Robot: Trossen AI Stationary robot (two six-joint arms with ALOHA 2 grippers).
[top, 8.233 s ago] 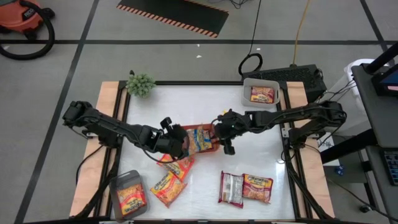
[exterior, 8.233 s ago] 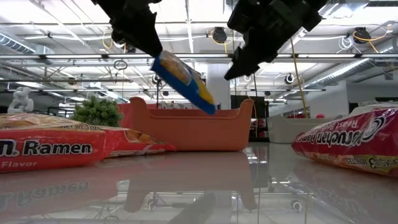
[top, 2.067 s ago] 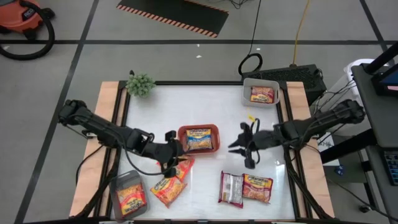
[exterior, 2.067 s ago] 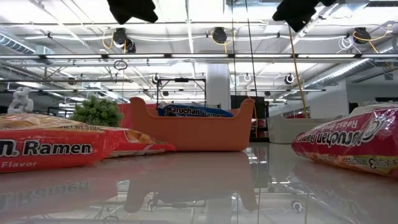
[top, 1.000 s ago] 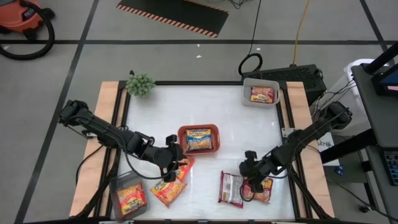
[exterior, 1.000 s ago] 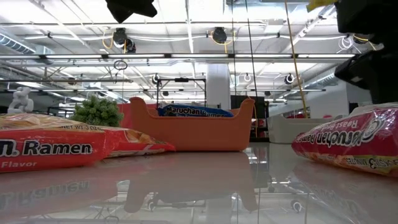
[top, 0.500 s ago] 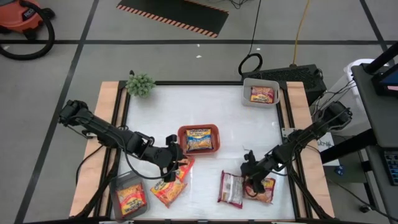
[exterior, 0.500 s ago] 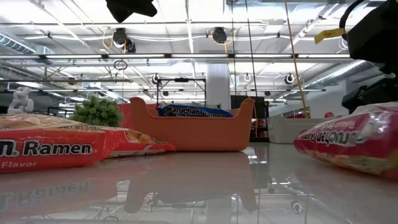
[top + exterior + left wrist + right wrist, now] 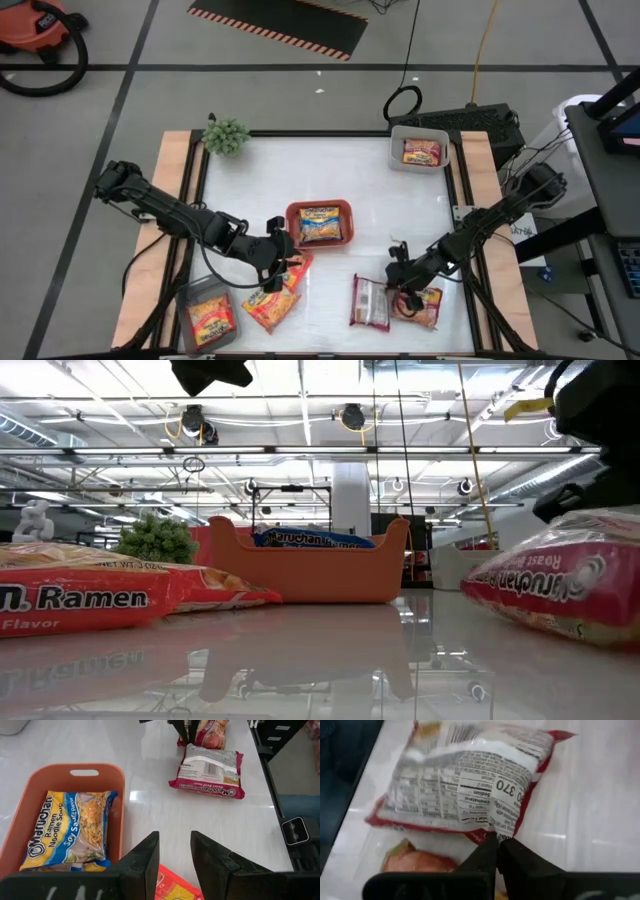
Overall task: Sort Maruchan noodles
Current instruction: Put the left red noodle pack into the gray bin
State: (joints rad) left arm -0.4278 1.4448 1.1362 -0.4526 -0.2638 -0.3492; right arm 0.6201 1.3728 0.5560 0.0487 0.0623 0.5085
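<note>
A red-pink noodle packet lying white back up [image 9: 370, 303] sits near the table's near edge, beside a face-up red-pink packet [image 9: 428, 305]. My right gripper [image 9: 402, 288] is shut at the white-backed packet's right edge. My left gripper [image 9: 278, 262] is open and empty, hovering over two orange-yellow packets [image 9: 270, 300] that lie on the table next to the red tray [image 9: 320, 207]. The tray holds a blue-yellow packet [image 9: 70, 830]. My right gripper pinches the white-backed packet's right edge [image 9: 487, 827] between its two shut fingers, near the far corner, coming slantwise from the table's right. The packet [image 9: 550, 590] is tilted: its right side is raised and its left end rests on the table.
A grey tray [image 9: 400, 140] at the far right holds a red-pink packet [image 9: 422, 151]. A clear tray [image 9: 205, 292] at the near left holds an orange packet. A small green plant [image 9: 227, 134] stands at the far left corner. Bare table lies between the red tray and the grey tray.
My right gripper has come down onto the two red-pink packets and moved toward the table's near right. The white-backed packet has tipped: its right side has risen and its left end has slid a little left, still on the table.
</note>
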